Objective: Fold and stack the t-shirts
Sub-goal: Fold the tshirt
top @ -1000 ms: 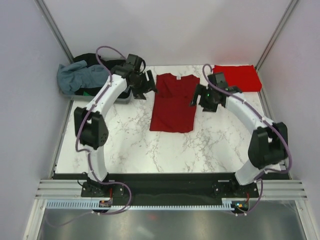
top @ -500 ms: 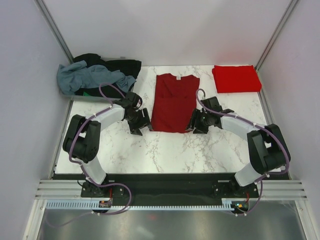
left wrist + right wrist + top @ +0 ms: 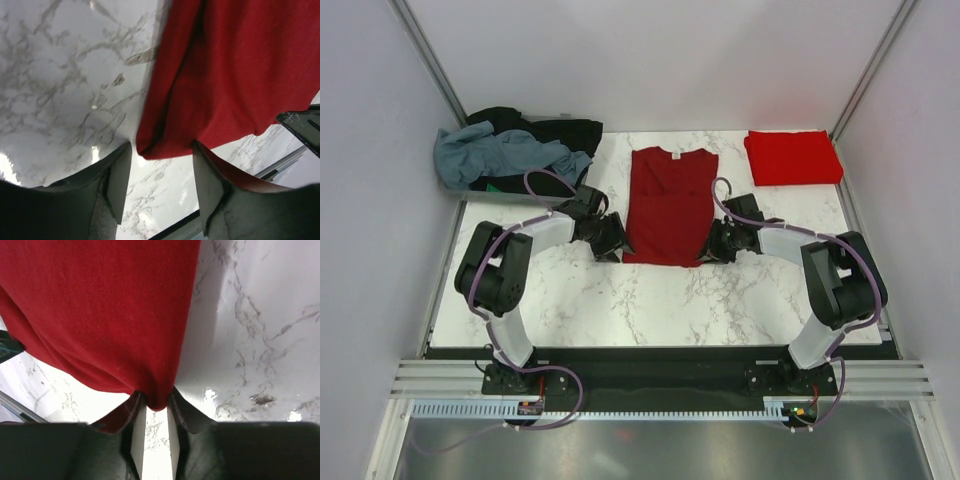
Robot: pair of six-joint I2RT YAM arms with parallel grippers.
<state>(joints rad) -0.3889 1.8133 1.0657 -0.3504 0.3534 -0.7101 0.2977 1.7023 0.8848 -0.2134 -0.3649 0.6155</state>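
Observation:
A dark maroon-red t-shirt (image 3: 670, 205) lies flat in the middle of the table, folded to a long strip, collar at the far end. My left gripper (image 3: 616, 243) is low at its near left corner. In the left wrist view its jaws stand open astride that corner (image 3: 162, 150), the cloth (image 3: 235, 75) between the fingertips with a small gap on the left only. My right gripper (image 3: 708, 246) is at the near right corner. In the right wrist view its fingers (image 3: 156, 400) pinch the hem of the shirt (image 3: 100, 305).
A brighter red t-shirt (image 3: 793, 157) folded to a rectangle lies at the far right corner. A heap of grey-blue, black and green t-shirts (image 3: 510, 155) fills a grey tray (image 3: 520, 197) at the far left. Bare marble lies nearer the arm bases.
Both arms came down from the shirt's far end to its near corners. The right jaws have closed onto the hem; the left jaws have narrowed around their corner.

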